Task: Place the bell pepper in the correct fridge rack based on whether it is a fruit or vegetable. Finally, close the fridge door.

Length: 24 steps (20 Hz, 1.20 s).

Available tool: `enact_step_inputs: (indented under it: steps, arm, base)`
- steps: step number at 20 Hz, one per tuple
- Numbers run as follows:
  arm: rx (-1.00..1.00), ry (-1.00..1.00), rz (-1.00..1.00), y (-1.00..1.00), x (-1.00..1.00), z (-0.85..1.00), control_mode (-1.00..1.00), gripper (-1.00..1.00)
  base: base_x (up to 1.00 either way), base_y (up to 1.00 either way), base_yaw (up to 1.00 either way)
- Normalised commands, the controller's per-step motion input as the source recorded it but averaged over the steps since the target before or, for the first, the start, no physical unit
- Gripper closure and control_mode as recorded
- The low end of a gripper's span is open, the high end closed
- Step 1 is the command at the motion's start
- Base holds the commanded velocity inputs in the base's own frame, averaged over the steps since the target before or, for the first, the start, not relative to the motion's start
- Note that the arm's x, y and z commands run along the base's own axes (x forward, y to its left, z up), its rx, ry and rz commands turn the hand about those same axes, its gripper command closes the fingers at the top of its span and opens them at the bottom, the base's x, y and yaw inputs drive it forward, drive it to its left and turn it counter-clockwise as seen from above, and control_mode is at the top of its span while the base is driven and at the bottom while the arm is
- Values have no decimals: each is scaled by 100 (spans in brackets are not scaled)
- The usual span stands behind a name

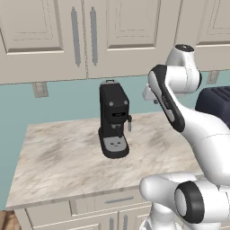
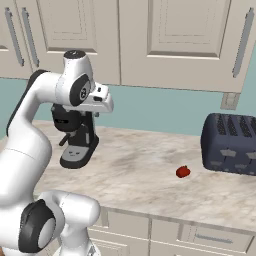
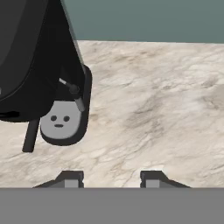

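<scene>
The pepper (image 2: 183,171) lies alone on bare counter (image 2: 140,175), well apart from me: it sits near the toaster (image 2: 230,144), to the right in the right base view, while my gripper (image 3: 111,178) hangs high over the counter beside the coffee machine (image 1: 113,120). My fingers (image 3: 70,178) show just their tips at the bottom of the hand view, with a gap between them and nothing in it; I hold nothing, and I judge them partly open. So the step in hand is the reach for the pepper, and nothing of the task is done yet. To do it well I would first spread the fingers wider, since the pepper is round and glossy and a narrow gap would only nudge it away and set it rolling. Then I would swing right, clear of the coffee machine and its wand, and come down from straight above with the pepper midway between the tips. I would sink low enough to close round its widest part, not its crown, and stop short of pressing on the counter. The toaster stands close behind it, so I would keep my approach on the open side. I see no fridge from here; the base will have to drive to it.
</scene>
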Motion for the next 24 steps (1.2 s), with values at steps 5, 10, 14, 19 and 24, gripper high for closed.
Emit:
enact_step_inputs:
  steps: [5, 10, 14, 19, 24]
  arm:
    - [0, 0, 0, 0, 0, 0, -100, -100]
    - [0, 0, 0, 0, 0, 0, -100, -100]
    - [0, 0, 0, 0, -3, 0, -100, -100]
    - [9, -1, -17, -53, -59, -10, -100, -100]
    - [6, 0, -41, -97, -98, -26, -100, -100]
  base:
    - [0, 0, 0]
    - [0, 0, 0]
    - [0, 0, 0]
    - [0, 0, 0]
    - [0, 0, 0]
